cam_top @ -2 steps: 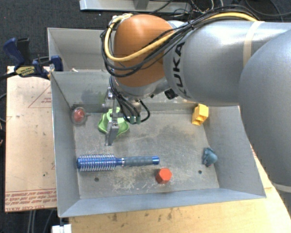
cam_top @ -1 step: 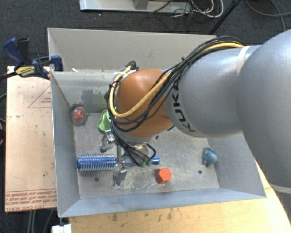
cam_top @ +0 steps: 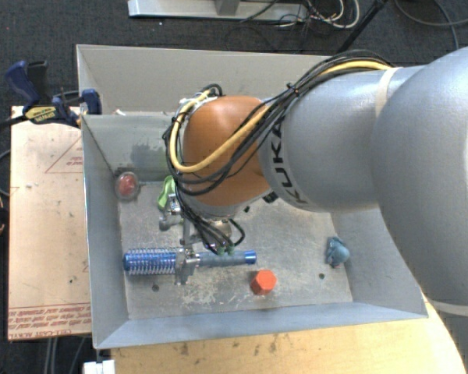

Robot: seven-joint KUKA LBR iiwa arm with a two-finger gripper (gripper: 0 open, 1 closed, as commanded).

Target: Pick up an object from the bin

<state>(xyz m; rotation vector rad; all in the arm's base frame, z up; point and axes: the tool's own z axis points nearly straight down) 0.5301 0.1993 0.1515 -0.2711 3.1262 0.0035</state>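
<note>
Grey metal bin (cam_top: 103, 232), arm (cam_top: 351, 139) lettered KUKA, gripper (cam_top: 186, 266) down at blue brush (cam_top: 150, 262), open or closed cannot be told

The light is bright and even, and it seems to come from overhead, though its exact source is hard to place. The arm (cam_top: 359, 139) carries a broad, soft sheen along its grey shell, with no hard glare. The orange cover (cam_top: 218, 154) has a dull highlight on its upper curve. Just left of the cover, a soft dark patch lies on the far wall of the bin (cam_top: 101, 232). Deeper shade lies on the bin floor beneath the cover, across the handle of the blue brush (cam_top: 152, 262). The right part of the bin floor is dimmed under the arm. The orange block (cam_top: 263, 282) and the red round thing (cam_top: 126, 184) cast only faint shadows.
</note>
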